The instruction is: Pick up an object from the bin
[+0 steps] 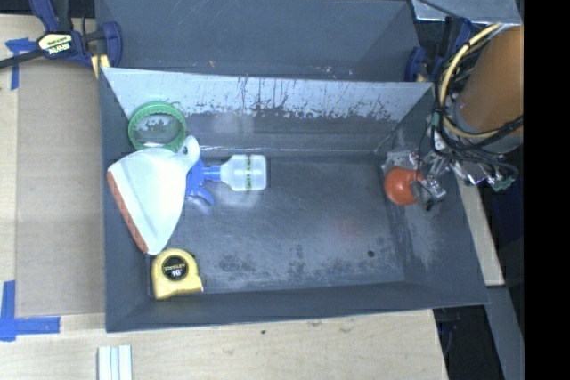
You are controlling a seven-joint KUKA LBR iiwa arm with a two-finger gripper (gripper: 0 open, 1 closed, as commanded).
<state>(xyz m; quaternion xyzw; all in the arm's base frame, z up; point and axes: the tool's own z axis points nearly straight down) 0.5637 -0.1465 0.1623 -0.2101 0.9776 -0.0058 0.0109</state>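
At the frame's right, on the bin's (312, 240) sloping side | we see the claw (410, 181) closed around an orange-red ball (400, 189) | tape measure (176, 273), spray bottle (239, 173) well apart at left

The gripper (419, 177) is at the bin's (294, 280) right wall, just beside an orange ball (399, 188). Along the left side lie a green ring (157, 127), a white pad (153, 190) and a bottle (235, 173). A yellow tape measure (176, 273) lies near the front left corner.
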